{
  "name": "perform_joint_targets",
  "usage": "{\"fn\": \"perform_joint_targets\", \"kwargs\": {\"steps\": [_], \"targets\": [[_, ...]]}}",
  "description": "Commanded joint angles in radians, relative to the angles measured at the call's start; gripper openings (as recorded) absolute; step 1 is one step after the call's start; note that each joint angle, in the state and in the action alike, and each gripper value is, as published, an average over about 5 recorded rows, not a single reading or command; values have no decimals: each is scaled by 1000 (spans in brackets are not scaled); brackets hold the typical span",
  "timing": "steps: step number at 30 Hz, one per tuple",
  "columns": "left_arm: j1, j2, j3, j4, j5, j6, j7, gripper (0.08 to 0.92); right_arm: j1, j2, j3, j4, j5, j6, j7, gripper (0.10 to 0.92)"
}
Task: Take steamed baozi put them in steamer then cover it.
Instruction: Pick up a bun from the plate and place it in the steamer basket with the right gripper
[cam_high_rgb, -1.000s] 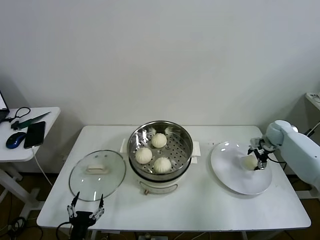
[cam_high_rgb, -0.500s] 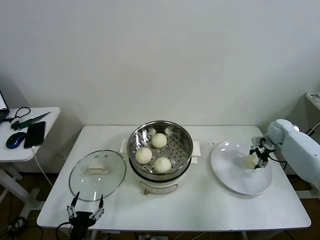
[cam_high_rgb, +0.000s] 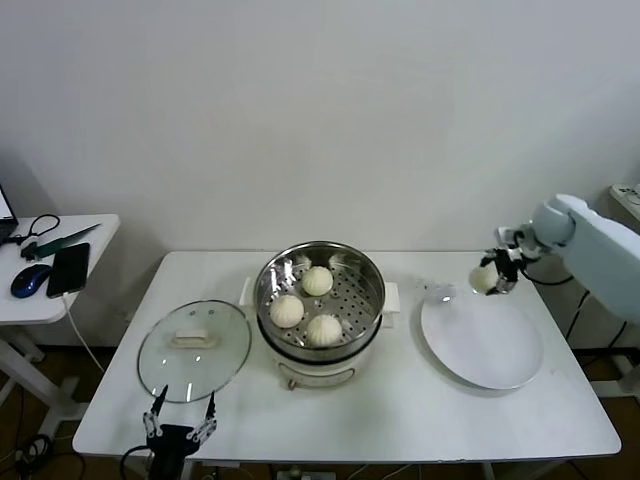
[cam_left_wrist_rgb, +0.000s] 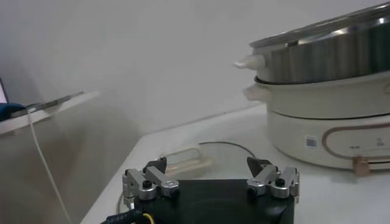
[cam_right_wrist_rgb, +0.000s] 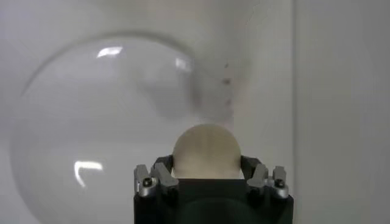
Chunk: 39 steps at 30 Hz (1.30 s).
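Three cream-white baozi (cam_high_rgb: 305, 306) lie on the perforated tray of the steel steamer (cam_high_rgb: 372, 270) at the table's middle. A fourth baozi (cam_high_rgb: 484, 277) (cam_right_wrist_rgb: 206, 151) hangs in the air above the far left rim of the white plate (cam_high_rgb: 490, 352), with my right gripper (cam_high_rgb: 492, 275) (cam_right_wrist_rgb: 207, 170) shut on it. In the right wrist view the bun fills the gap between the two fingers, and the plate (cam_right_wrist_rgb: 91, 115) lies below it. My left gripper (cam_high_rgb: 181, 420) (cam_left_wrist_rgb: 210, 173) stands open at the table's front edge, just in front of the glass lid (cam_high_rgb: 160, 365), holding nothing.
The glass lid with its white handle (cam_high_rgb: 194, 337) lies flat left of the steamer. A side table (cam_high_rgb: 90, 255) at the far left carries a phone, a mouse and cables. The steamer's white base (cam_left_wrist_rgb: 329, 131) rises close to the left gripper's right.
The right gripper closed on the baozi on the plate, then lifted it up and back, toward the plate's far left rim. The left arm barely moved.
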Motion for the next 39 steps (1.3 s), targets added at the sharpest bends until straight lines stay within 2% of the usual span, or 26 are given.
{"fn": "perform_joint_targets", "kwargs": {"steps": [1, 8, 15, 30, 39], "targets": [[8, 4, 24, -4, 0, 0, 7, 823, 402, 15, -425, 221, 488, -141, 34, 718], [14, 9, 43, -9, 1, 0, 15, 823, 592, 113, -651, 366, 745, -205, 88, 721], [19, 21, 55, -20, 4, 0, 23, 823, 657, 234, -775, 425, 857, -240, 133, 721], [-4, 57, 75, -26, 6, 4, 23, 823, 554, 455, -796, 374, 865, -275, 186, 721], [-4, 63, 63, -15, -18, -4, 21, 823, 482, 511, -789, 317, 808, -274, 189, 721]]}}
